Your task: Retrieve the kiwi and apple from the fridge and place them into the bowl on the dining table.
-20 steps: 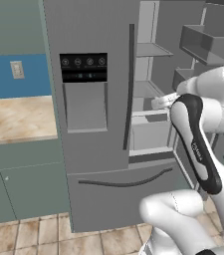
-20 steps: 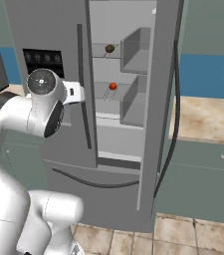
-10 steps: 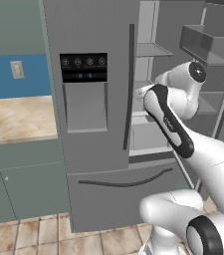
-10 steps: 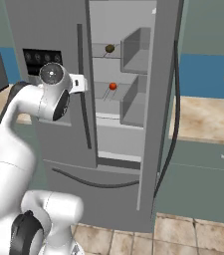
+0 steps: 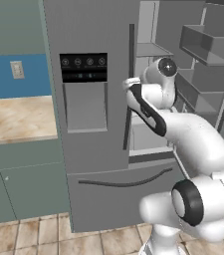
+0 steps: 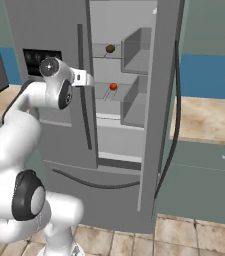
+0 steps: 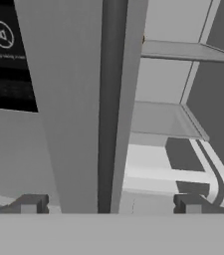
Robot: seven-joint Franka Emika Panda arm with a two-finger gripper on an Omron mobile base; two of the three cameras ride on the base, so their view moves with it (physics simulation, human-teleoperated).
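The fridge [image 6: 129, 115] is standing with its right door swung open and its left door shut. The gripper [image 7: 108, 204] is hovering wide open and holding nothing, right up against the dark handle [image 7: 111, 104] at the edge of the shut left door, at about the height of the middle shelf.

Inside, the kiwi [image 6: 110, 48] is sitting on an upper shelf, and the apple [image 6: 113, 86] is resting on the shelf below it, both toward the left of the opening and well apart from the gripper. The bowl and the dining table are lying somewhere outside these views.

The main risk is a collision: the gripper is pointing at the handle and door edge rather than into the opening, so pushing forward from here would likely be ramming the fingers against the door. The arm probably needs to shift right first. Reaching in, the wide fingers could also be clipping a shelf lip or nudging the round apple so that it rolls away.
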